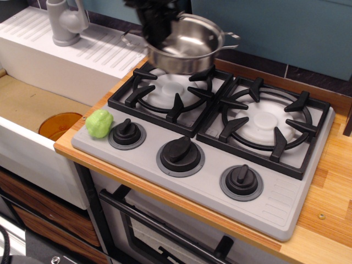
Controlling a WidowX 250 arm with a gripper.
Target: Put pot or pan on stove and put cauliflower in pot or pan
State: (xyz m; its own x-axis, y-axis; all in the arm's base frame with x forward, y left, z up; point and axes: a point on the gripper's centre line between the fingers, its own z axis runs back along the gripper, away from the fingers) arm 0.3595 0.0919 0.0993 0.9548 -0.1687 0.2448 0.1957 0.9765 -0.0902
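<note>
A shiny steel pot (pixel 187 47) hangs tilted in the air over the back of the left burner. My black gripper (pixel 157 25) is shut on its left rim and hides that side. The grey stove (pixel 220 137) has two black grates, white discs and three black knobs. A light-green cauliflower (pixel 99 123) sits on the stove's front left corner, beside the left knob (pixel 126 132), well apart from the gripper.
Left of the stove lies a sink basin (pixel 30 104) with an orange disc (pixel 59 124) in it. A grey faucet (pixel 65 22) stands on the white drainboard behind. Wooden counter (pixel 330 181) runs along the right. An oven door handle (pixel 165 231) is below.
</note>
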